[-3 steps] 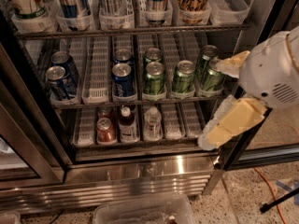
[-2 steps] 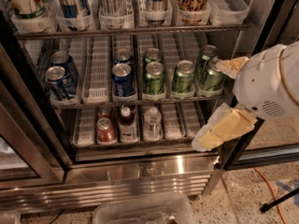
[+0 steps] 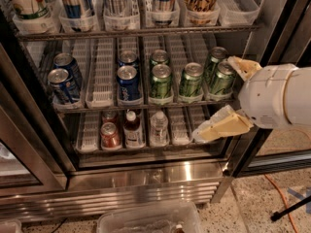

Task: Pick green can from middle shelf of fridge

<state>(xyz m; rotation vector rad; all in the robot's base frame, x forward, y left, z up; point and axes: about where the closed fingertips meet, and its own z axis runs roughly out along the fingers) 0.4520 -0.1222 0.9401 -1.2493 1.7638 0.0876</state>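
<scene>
The fridge [image 3: 146,181] stands open. Its middle shelf [image 3: 99,76] carries white lane trays. Several green cans stand on the right half: a front one [image 3: 160,81], another [image 3: 191,79], and the rightmost front one [image 3: 222,78], with more behind. Blue cans [image 3: 128,83] stand in two of the left lanes. My gripper [image 3: 218,98], with pale yellow fingers on a white wrist, is open at the shelf's right end. Its upper finger [image 3: 245,67] is beside the top of the rightmost green can and its lower finger [image 3: 221,126] is below the shelf edge. It holds nothing.
The top rack holds tall cans and cups [image 3: 116,1]. The bottom rack holds a red can [image 3: 110,135] and small bottles [image 3: 158,127]. A glass door [image 3: 19,164] stands at the left. A clear plastic bin [image 3: 146,220] and an orange cable [image 3: 284,198] lie on the floor.
My gripper has moved left toward the right end of the middle shelf, and its lower finger now reaches further left under the shelf edge. The cans have not moved.
</scene>
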